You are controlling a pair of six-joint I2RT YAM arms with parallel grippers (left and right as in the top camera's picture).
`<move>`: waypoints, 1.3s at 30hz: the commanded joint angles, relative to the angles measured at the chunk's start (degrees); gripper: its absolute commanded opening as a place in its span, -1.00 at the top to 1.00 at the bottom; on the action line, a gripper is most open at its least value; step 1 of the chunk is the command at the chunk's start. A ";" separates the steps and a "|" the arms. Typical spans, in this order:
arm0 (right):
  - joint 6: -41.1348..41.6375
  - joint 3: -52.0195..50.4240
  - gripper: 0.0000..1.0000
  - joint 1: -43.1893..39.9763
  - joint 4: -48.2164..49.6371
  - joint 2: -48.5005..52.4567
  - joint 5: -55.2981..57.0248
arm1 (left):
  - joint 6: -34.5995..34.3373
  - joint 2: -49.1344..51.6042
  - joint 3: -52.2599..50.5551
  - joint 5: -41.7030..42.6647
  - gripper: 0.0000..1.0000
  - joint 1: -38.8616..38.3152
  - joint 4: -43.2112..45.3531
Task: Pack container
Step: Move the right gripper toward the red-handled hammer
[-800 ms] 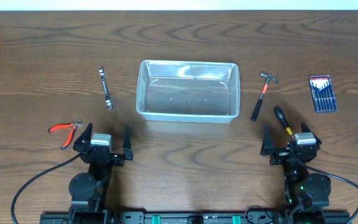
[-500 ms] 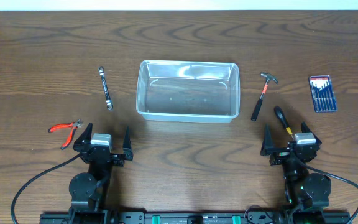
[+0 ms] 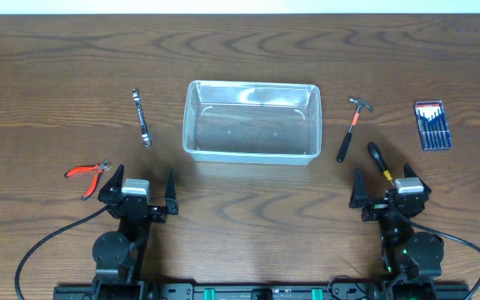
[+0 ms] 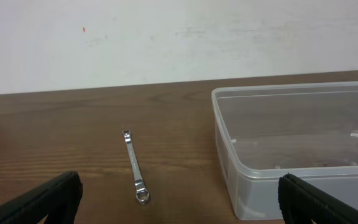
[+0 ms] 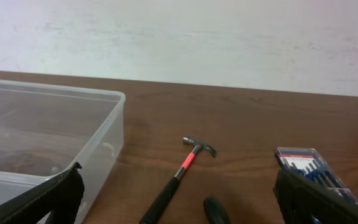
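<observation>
While both arms sit low at six o'clock, nothing is packed yet; the clear container (image 3: pixel 251 121) lies empty mid-table (image 3: pixel 57 67); the left gripper (image 3: pixel 142 185) is spread wide, holding nothing; the right gripper (image 3: pixel 388 185) is likewise wide and empty; wrench (image 3: pixel 142 117) at the container's nine o'clock, red pliers (image 3: pixel 87 172) at eight, hammer (image 3: pixel 352 125) at three, screwdriver set (image 3: pixel 432 125) further out at three, black-handled screwdriver (image 3: pixel 378 158) at four, just ahead of the right gripper; opening step, I'd say; the next move calls for a reach and a clean pinch on one tool.
</observation>
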 commanded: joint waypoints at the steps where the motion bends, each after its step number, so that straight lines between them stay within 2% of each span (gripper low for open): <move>1: 0.76 -0.31 -0.98 0.52 -0.04 -0.39 0.61 | 0.76 -0.35 -0.87 2.05 -0.95 0.33 -1.99; 36: 0.76 -0.31 -0.99 0.52 -0.04 -0.39 0.63 | 0.76 -0.35 -0.87 2.05 -0.97 0.33 -1.99; 39: 1.46 -0.31 -0.99 0.52 0.11 -0.39 0.37 | 0.98 -0.35 -0.87 0.09 -0.97 0.33 -1.70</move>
